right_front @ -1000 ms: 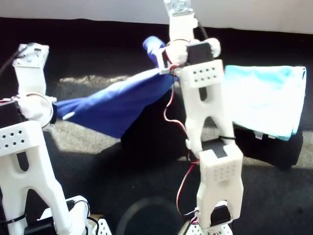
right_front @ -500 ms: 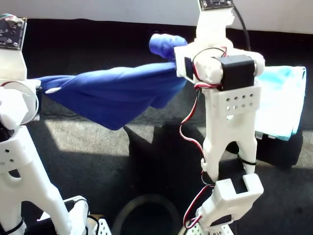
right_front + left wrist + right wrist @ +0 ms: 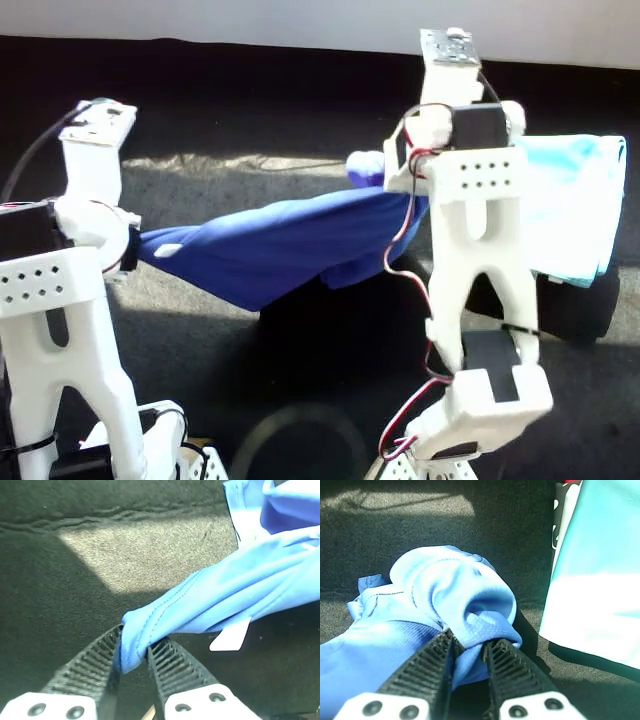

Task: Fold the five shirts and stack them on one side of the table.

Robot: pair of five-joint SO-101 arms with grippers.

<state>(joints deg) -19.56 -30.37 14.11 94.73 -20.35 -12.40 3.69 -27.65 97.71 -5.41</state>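
While the left gripper [image 3: 133, 647] pinches one end of the blue shirt [image 3: 290, 240] at mid-left of the high view and the right gripper [image 3: 468, 645] clamps its bunched other end right of centre, the shirt hangs stretched between them over the table [image 3: 200, 130], with a folded pale shirt [image 3: 560, 205] at the right edge.

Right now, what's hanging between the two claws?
The blue shirt spans the whole gap, one end pinched in the left claw, the other in the right claw. The high view shows it stretched from arm to arm.
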